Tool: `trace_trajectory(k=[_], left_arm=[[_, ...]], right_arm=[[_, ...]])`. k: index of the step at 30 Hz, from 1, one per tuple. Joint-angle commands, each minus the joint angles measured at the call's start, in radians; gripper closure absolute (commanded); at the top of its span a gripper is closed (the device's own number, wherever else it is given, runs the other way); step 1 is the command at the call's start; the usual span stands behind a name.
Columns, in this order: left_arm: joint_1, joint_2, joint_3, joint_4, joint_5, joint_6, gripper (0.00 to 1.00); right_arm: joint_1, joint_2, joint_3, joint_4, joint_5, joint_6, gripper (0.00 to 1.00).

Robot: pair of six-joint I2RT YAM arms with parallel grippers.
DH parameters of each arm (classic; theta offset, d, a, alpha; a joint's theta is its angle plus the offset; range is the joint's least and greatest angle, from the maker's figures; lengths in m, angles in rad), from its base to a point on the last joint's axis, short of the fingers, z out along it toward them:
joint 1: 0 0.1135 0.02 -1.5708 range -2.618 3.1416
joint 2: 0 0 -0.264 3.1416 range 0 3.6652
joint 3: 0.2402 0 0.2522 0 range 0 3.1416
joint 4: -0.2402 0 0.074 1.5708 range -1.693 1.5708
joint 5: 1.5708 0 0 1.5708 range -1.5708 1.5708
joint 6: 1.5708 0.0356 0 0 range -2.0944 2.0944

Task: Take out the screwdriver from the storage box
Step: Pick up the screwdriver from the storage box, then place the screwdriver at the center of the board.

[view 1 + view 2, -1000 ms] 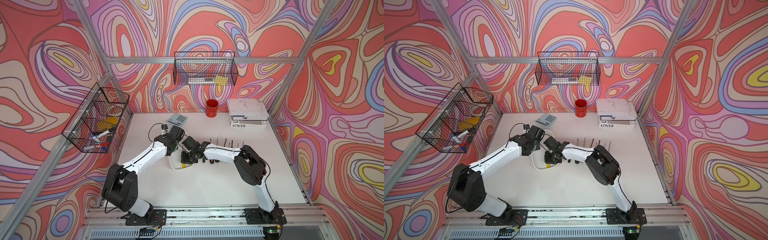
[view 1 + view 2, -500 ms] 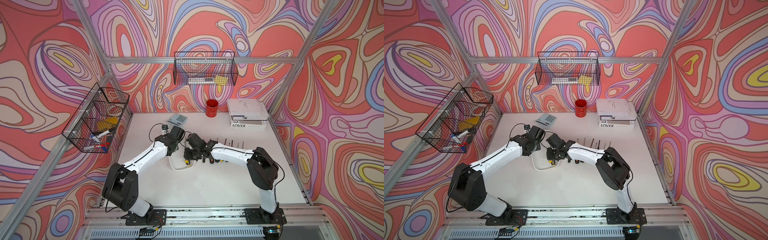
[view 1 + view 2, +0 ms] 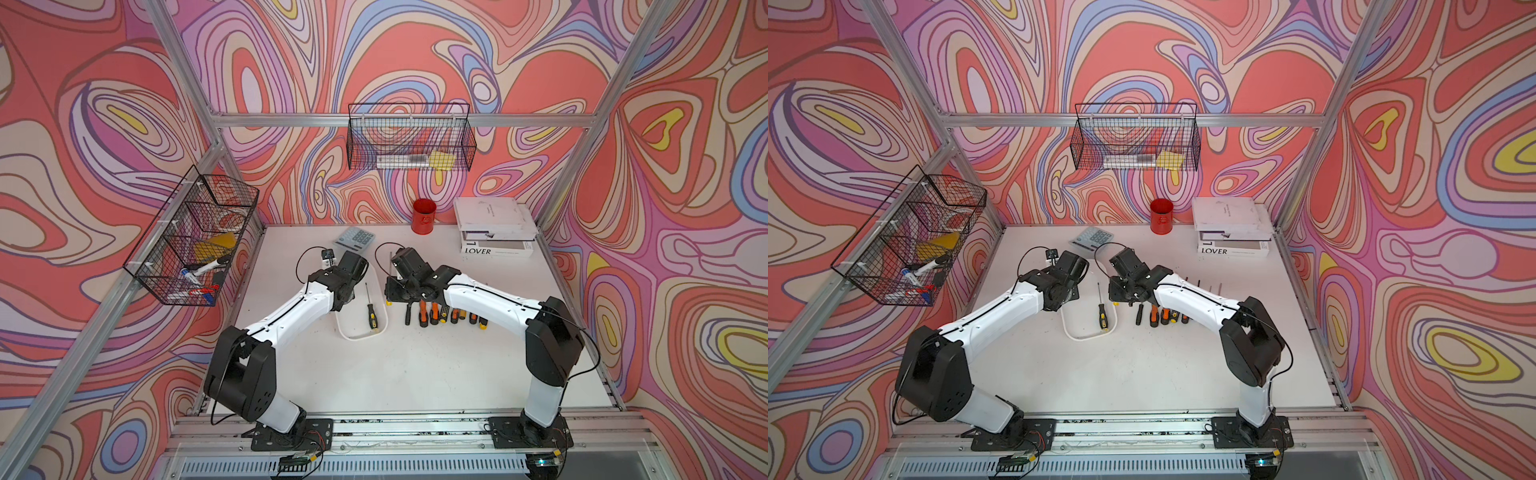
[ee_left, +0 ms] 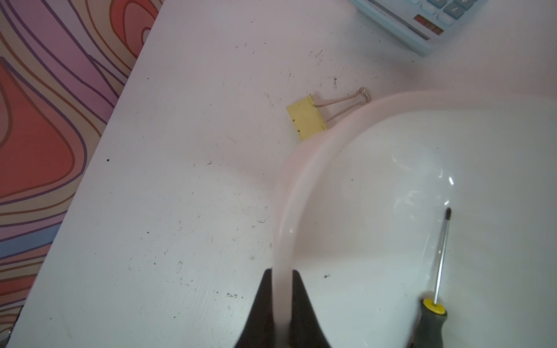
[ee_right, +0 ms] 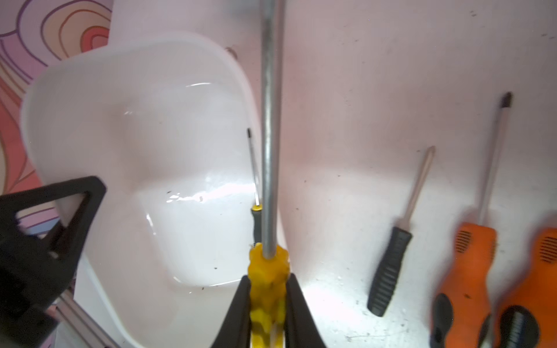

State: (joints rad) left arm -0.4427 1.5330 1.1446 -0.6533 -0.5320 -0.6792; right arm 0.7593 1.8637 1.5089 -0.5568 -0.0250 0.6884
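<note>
The storage box (image 3: pixel 354 337) (image 3: pixel 1087 337) is a shallow white tray between my two arms. My left gripper (image 4: pixel 281 275) is shut on the box's left rim (image 4: pixel 281 211); in a top view the left gripper (image 3: pixel 344 297) is mostly hidden under its wrist. My right gripper (image 5: pixel 268 278) (image 3: pixel 395 291) is shut on a yellow-handled screwdriver (image 5: pixel 267 271), held above the table just beside the box's right edge, its long steel shaft pointing to the back. A small black-and-yellow screwdriver (image 3: pixel 371 312) (image 3: pixel 1101 314) (image 4: pixel 434 316) (image 5: pixel 255 217) lies inside the box.
A row of several orange and black screwdrivers (image 3: pixel 432 312) (image 5: pixel 464 271) lies right of the box. A yellow binder clip (image 4: pixel 306 120) sits by the box's far corner. Behind are a calculator (image 3: pixel 355 240), a red cup (image 3: pixel 424 216), stacked books (image 3: pixel 494 232) and two wire baskets (image 3: pixel 409 141) (image 3: pixel 191 241).
My right gripper has moved right and back, carrying the yellow-handled screwdriver from over the box to beside its right edge. The left gripper has stayed on the rim.
</note>
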Motion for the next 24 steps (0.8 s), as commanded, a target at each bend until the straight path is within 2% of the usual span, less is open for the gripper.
trace_trajectory(k=[1, 4, 12, 21, 24], left_arm=[[0.009, -0.036, -0.001, -0.032, -0.029, 0.015, 1.0], [0.01, -0.051, -0.017, -0.034, -0.034, 0.017, 1.0], [0.014, -0.06, -0.033, -0.034, -0.029, 0.015, 1.0], [0.016, -0.058, -0.048, -0.025, -0.022, 0.013, 1.0], [0.017, -0.054, -0.051, -0.022, -0.019, 0.01, 1.0]], right_arm=[[-0.01, 0.064, 0.065, -0.128, 0.059, -0.028, 1.0], [-0.01, 0.131, 0.108, -0.195, 0.062, -0.035, 1.0], [-0.01, 0.261, 0.166, -0.22, 0.028, -0.028, 1.0], [-0.01, 0.337, 0.207, -0.254, 0.025, -0.033, 1.0], [-0.01, 0.342, 0.206, -0.257, 0.025, -0.034, 0.94]])
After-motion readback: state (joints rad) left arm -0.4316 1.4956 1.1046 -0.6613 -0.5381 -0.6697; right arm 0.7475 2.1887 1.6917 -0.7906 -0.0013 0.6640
